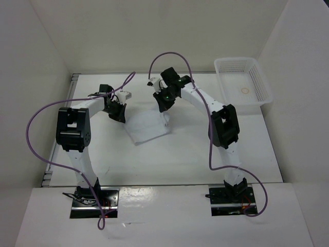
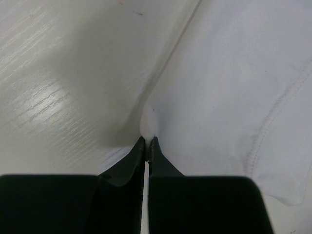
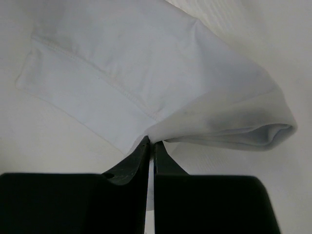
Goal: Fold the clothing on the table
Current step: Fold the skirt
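Note:
The clothing [image 1: 148, 126] is a small white garment lying near the middle of the table [image 1: 195, 154], between the two arms. My left gripper [image 1: 118, 114] sits at its left edge, shut on a pinch of the fabric. The left wrist view shows the clothing [image 2: 229, 87] rising into a crease at my left gripper [image 2: 147, 141]. My right gripper [image 1: 162, 105] is at the far right corner, shut on the cloth. Seen from the right wrist, the clothing [image 3: 146, 73] hangs lifted from my right gripper [image 3: 151, 143], with a rolled fold to the right.
A white plastic mesh basket [image 1: 241, 85] stands at the far right of the table, with a small ring-shaped thing inside. White walls enclose the table on three sides. Purple cables loop over both arms.

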